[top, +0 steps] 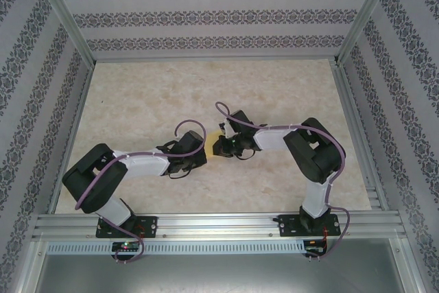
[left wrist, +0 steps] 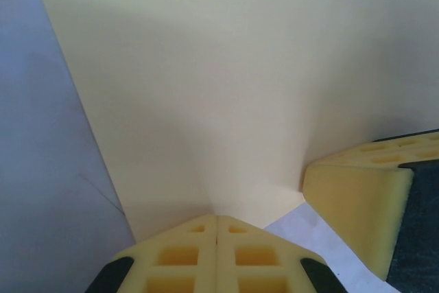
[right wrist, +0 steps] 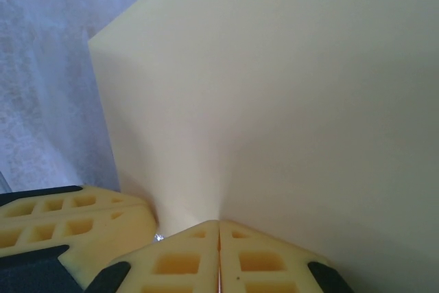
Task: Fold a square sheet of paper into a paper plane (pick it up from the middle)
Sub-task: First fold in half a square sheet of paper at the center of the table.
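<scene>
Left pincer (left wrist: 217, 219) has its yellow pads pressed together on the near edge of the square sheet of paper (left wrist: 226, 87), which fans out wide ahead of the fingertips. Right pincer (right wrist: 219, 223), just beside it, is likewise clamped on that edge, the sheet spreading ahead of it.

Soft, even light, with faint shading across the paper (left wrist: 226, 87).
</scene>
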